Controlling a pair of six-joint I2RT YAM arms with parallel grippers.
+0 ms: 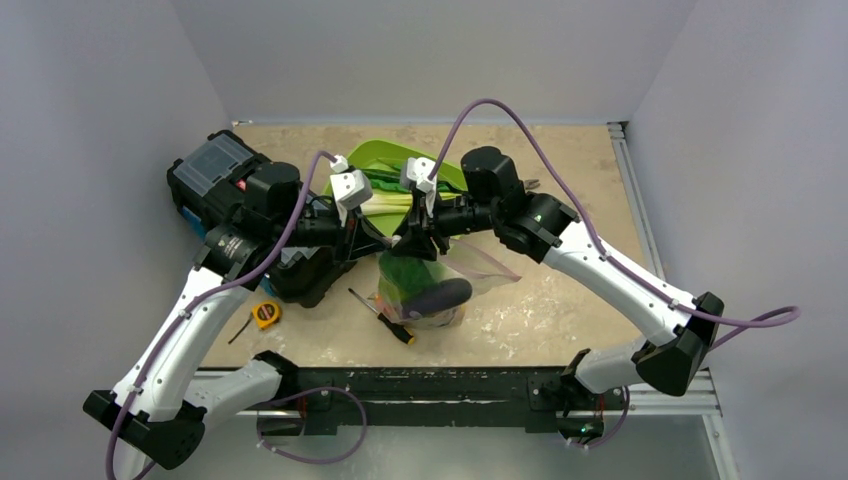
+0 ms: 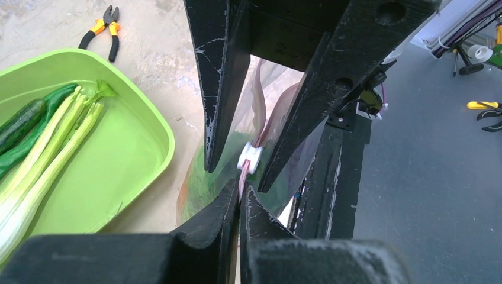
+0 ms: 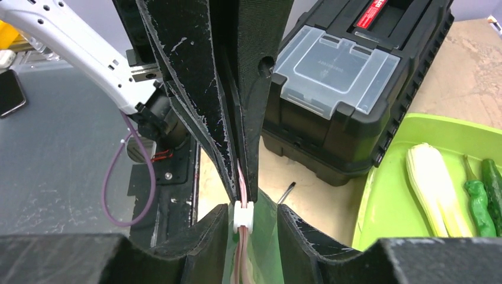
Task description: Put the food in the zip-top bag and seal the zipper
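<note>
The zip-top bag hangs between my two grippers, holding a dark eggplant and green food. My left gripper is shut on the pink zipper just below its white slider. My right gripper is open, its fingers standing either side of the slider with a gap on both sides. More food lies in the lime-green tray: pale celery stalks, a cucumber and a long green pepper.
A black toolbox with a clear lid stands at the left, behind the left arm. Pliers lie to the right of the tray. A screwdriver and a yellow tape measure lie on the table near the bag.
</note>
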